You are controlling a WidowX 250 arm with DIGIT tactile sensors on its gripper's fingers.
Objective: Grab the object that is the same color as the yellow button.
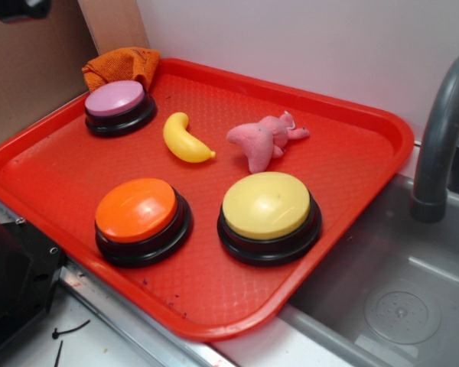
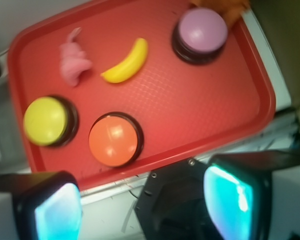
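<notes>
A red plastic tray (image 1: 344,191) sits on a worktop beside a grey sink (image 1: 398,298) with a grey faucet (image 1: 442,138).

On the tray are three round push buttons on black bases. The yellow button (image 1: 268,205), with a pale yellow domed top, sits at the near right. An orange button (image 1: 136,210) sits just to its left, apart from it. A smaller pink button (image 1: 116,99) sits at the far left corner, with a crumpled orange cloth (image 1: 122,65) just behind it, at the tray's rim.

The small glossy yellow toy banana (image 1: 183,139) lies flat near the middle of the tray, between the pink button and a pink plush toy (image 1: 264,140). It touches neither. It lies behind the orange and yellow buttons, well apart from both.

In the wrist view, the same items appear from above: the banana (image 2: 126,62) lies beside the plush toy (image 2: 74,59). The robot's hand (image 2: 142,202) appears at the bottom edge, above the worktop outside the tray's near rim. Its two fingers (image 2: 229,192) are spread wide apart, with nothing between them. The hand is well away from the banana. This view is slightly blurred.
</notes>
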